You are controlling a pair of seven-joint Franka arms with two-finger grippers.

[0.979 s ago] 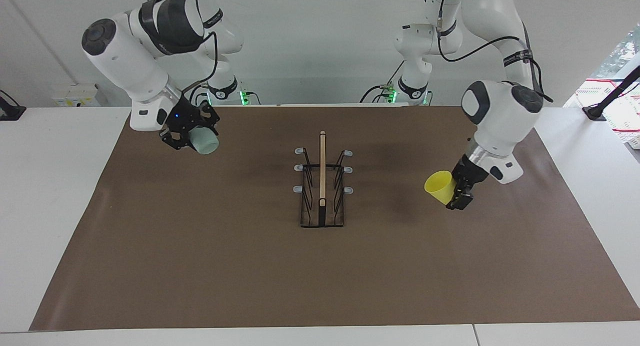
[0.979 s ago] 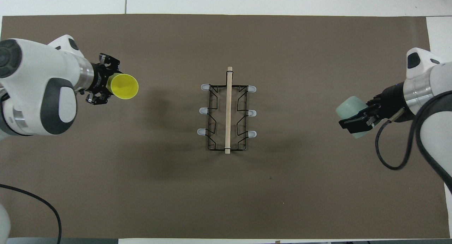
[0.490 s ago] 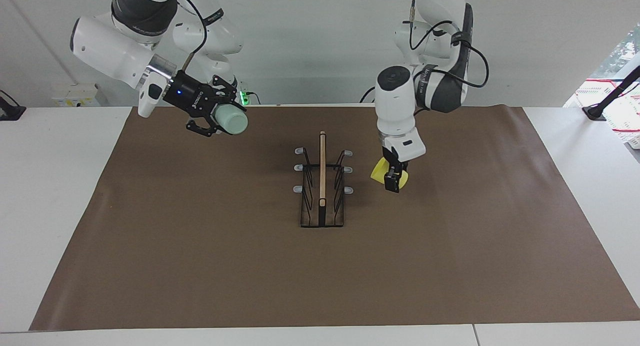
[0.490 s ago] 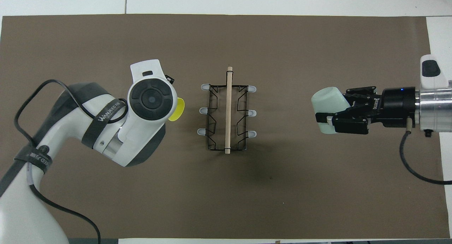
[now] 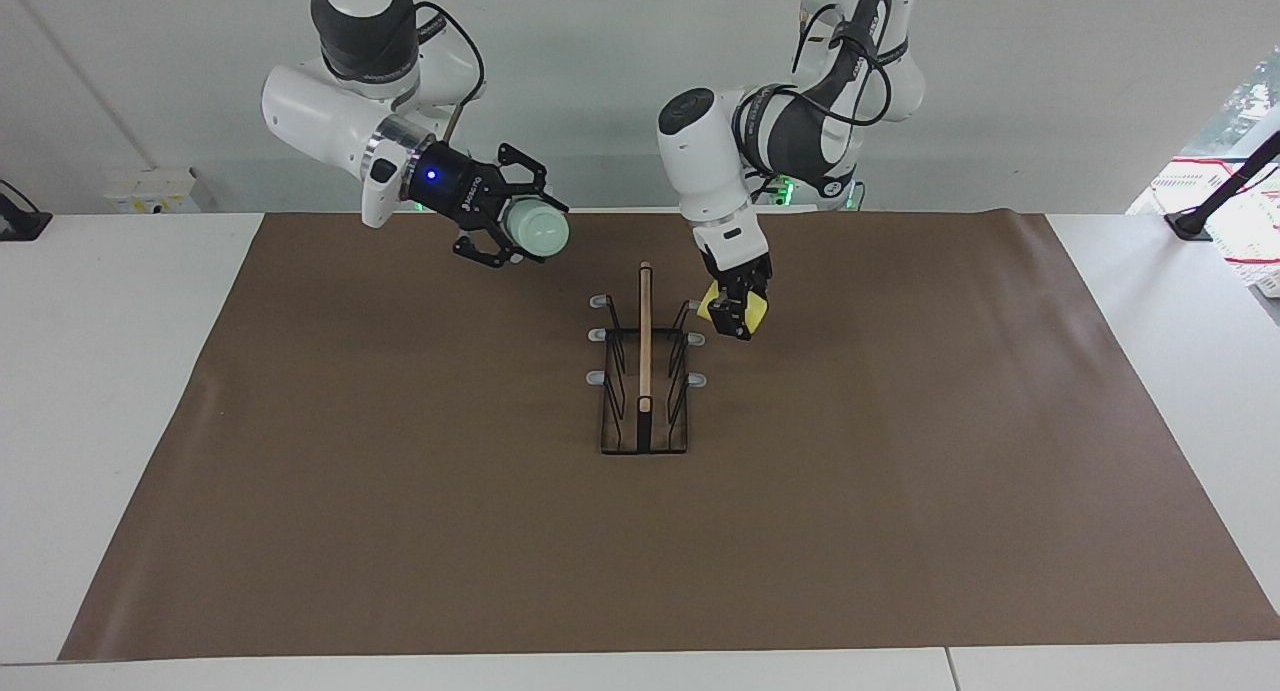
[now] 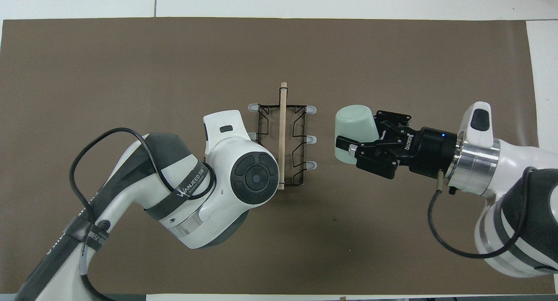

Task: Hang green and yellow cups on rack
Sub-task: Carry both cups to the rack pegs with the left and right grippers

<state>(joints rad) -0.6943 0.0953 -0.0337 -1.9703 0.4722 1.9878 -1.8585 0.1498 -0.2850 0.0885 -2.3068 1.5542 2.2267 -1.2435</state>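
The black wire rack stands upright mid-table. My left gripper is shut on the yellow cup, held low and right beside the rack's prong nearest the robots on the left arm's side; whether cup and prong touch I cannot tell. In the overhead view the left arm's own body hides this cup and gripper. Up in the air, my right gripper is shut on the green cup, tipped sideways over the mat beside the rack toward the right arm's end.
A brown mat covers most of the white table. The left arm's wrist hangs over the rack's side. Some white items lie off the mat at the left arm's end.
Both arms have swung in from the table's ends toward the rack. The yellow cup has come across to the rack's prongs, and the green cup has travelled closer while staying high.
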